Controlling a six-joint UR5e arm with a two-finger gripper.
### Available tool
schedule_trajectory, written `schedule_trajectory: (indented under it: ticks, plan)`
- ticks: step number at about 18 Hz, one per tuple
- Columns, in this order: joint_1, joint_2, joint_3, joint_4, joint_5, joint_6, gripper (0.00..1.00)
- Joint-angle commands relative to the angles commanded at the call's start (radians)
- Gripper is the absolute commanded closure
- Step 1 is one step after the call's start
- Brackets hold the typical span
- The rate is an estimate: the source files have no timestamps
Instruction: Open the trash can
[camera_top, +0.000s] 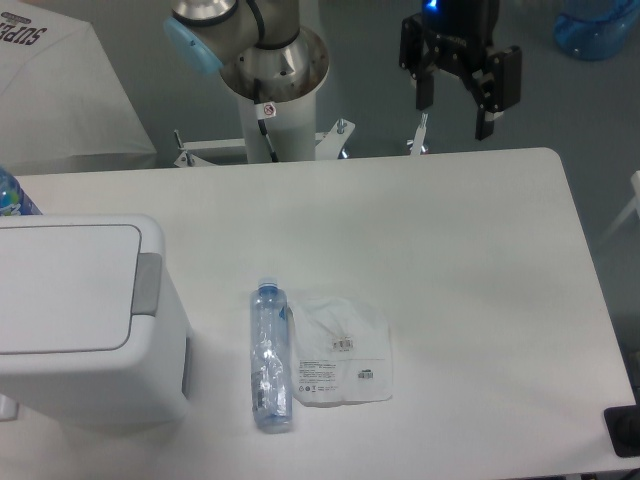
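Note:
The trash can (80, 320) is a large boxy white bin at the left edge of the table, partly cut off by the frame. Its flat white lid (60, 285) is shut and lies level. A grey push tab (148, 284) sits on the lid's right side. My gripper (455, 118) hangs high over the far edge of the table at the upper right, far from the trash can. Its two black fingers are spread apart and hold nothing.
An empty clear plastic bottle (270, 355) lies on the white table (450, 250) right of the bin, with a flat white plastic pouch (340, 350) next to it. The arm's base column (275, 90) stands behind the far edge. A blue bottle top (12, 195) shows at the left.

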Motion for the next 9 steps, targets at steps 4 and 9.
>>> schedule_trajectory:
  ticks: [4, 9]
  plan:
    - [-0.005, 0.0, 0.0, 0.0, 0.0, -0.011, 0.0]
    - [-0.086, -0.029, 0.009, 0.05, -0.003, -0.271, 0.0]
